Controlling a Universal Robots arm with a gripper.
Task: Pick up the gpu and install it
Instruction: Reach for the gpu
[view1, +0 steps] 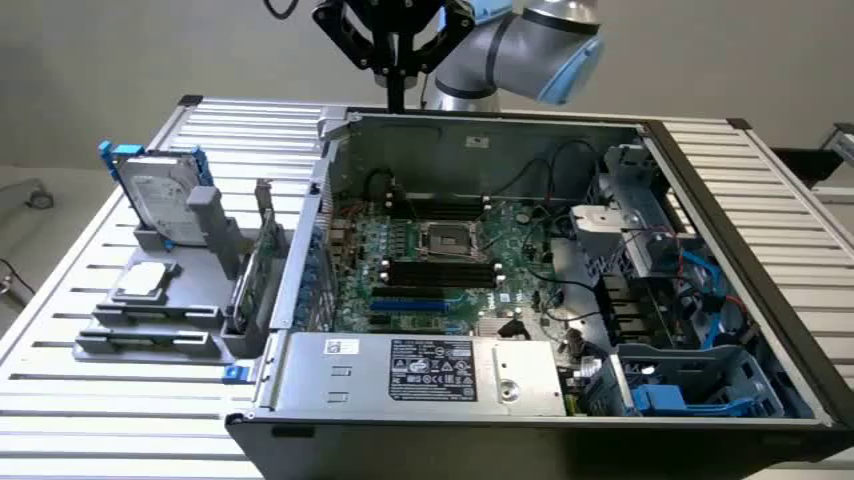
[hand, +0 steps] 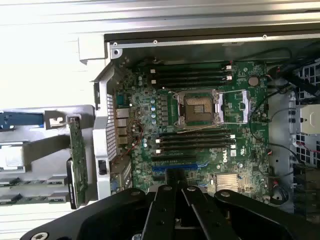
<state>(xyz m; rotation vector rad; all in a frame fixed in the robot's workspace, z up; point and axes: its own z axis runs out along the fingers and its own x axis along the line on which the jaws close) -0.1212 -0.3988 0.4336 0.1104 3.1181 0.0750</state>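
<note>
The gpu (view1: 268, 262) stands on edge in the grey holder (view1: 154, 338), just outside the case wall on the exterior view's left. Its green board faces the case and its silver bracket points up. In the wrist view the gpu (hand: 76, 159) appears edge-on beside the perforated case wall. My gripper (view1: 396, 98) hangs high above the motherboard in the open computer case (view1: 727, 215), well apart from the gpu. Its black fingers are shut together with nothing between them. In the wrist view the gripper (hand: 176, 176) sits over the motherboard (hand: 200, 130), near the blue slot (hand: 159, 168).
A silver hard drive with blue rails (view1: 150, 192) stands upright in the holder, and a small square chip (view1: 144, 281) lies flat on the holder. The power supply (view1: 427, 370) fills the case's near side. Cables and drive cages (view1: 667, 300) crowd the exterior view's right.
</note>
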